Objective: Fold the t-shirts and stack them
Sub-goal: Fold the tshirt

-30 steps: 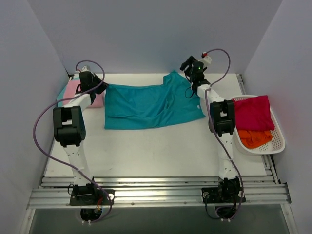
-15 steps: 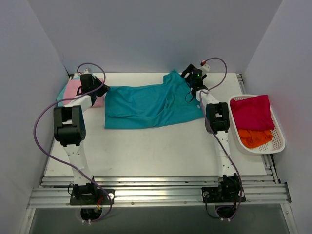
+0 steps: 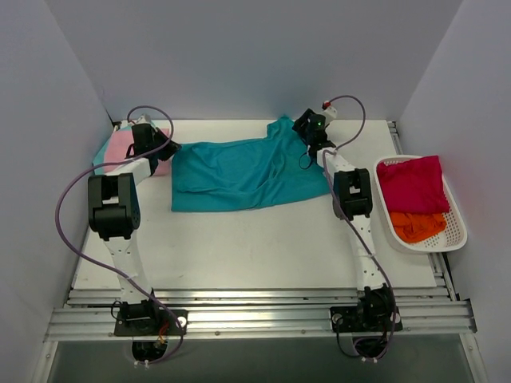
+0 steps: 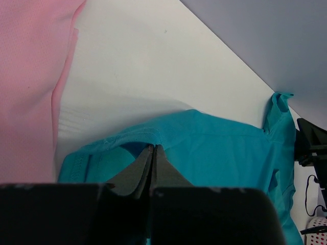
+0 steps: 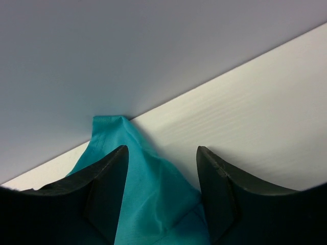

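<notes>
Left gripper (image 4: 152, 149): we find the jaws pressed fully together, with the left hem of the large teal t-shirt (image 3: 239, 171) pinched at their tips. The cloth rises into a small fold at that spot.
Right gripper (image 5: 161, 155): we find the jaws parted to a middling gap. A pointed corner of the teal cloth lies in that gap. We cannot tell whether either pad touches it.
Teal t-shirt, position: spread across the far half of the table (image 3: 239, 255), its long side running along the far edge. One peak points to the far edge beside the right gripper.
Pink t-shirt (image 3: 120, 145): at the far left corner of the table, just beside the left gripper and clear of the teal hem.
Mint-teal t-shirt (image 3: 100, 162): under the pink one, only a strip showing on its left side.
Basket (image 3: 457, 233): white, at the right edge of the table.
Basket contents: crimson t-shirt (image 3: 411, 183) in the far part, orange t-shirt (image 3: 415, 226) in the near part, the two touching.
</notes>
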Tool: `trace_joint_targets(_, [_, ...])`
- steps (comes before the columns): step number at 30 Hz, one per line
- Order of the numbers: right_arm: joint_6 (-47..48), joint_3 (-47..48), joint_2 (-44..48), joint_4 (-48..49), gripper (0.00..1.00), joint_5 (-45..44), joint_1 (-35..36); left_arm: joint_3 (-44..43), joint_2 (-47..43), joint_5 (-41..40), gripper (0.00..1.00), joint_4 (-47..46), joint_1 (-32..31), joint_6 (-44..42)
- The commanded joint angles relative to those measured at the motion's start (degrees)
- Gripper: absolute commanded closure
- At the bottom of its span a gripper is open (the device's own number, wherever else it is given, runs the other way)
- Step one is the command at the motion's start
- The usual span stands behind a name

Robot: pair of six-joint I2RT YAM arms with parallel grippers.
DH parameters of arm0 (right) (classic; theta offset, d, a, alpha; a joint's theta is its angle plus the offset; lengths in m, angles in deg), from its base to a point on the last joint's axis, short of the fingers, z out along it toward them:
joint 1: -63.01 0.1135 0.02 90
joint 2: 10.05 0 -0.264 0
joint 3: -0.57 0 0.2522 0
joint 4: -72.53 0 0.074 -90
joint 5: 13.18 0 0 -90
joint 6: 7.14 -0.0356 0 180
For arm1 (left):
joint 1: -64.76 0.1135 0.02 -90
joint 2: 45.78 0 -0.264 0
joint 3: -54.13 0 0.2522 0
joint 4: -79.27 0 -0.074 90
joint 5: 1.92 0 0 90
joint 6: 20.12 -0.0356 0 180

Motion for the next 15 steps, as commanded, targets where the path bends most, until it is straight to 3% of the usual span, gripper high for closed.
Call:
trace_joint_targets(1, [-0.2,2.9,-1.8,-2.2,0.49,1.5,1.8,0.0,-1.4,1.1,0.98,-2.9,0.6,-0.7])
trace_joint_targets(6, [0.5,3.5,-2.2,-2.4,0.52,1.2,2.4,-0.1,-0.8,1.6,0.98,-3.8,0.8,-0.4])
trace_joint_targets(8, [0.5,3.3,-2.2,-2.5,0.61,1.3,2.3,-0.1,-0.5,1.9,0.98,-3.9,0.9,-0.3])
trace_joint_targets(9, [0.6,3.2,-2.2,-2.5,0.74,1.4,2.3,-0.1,-0.3,2.0,0.98,-4.0,0.9,-0.2])
trace_joint_targets(11, [1.0,3.0,-2.1,-2.4,0.86,1.6,2.3,0.1,-0.2,2.1,0.98,-4.4,1.0,-0.1])
trace_joint_targets(12, [1.1,2.7,-2.1,-2.4,1.0,1.6,2.2,0.2,-0.2,2.3,0.98,-4.6,1.0,0.0])
trace_joint_targets(15, [1.2,1.2,-1.6,-1.7,1.0,1.6,1.8,1.1,-0.3,2.2,0.98,-5.3,1.2,0.1])
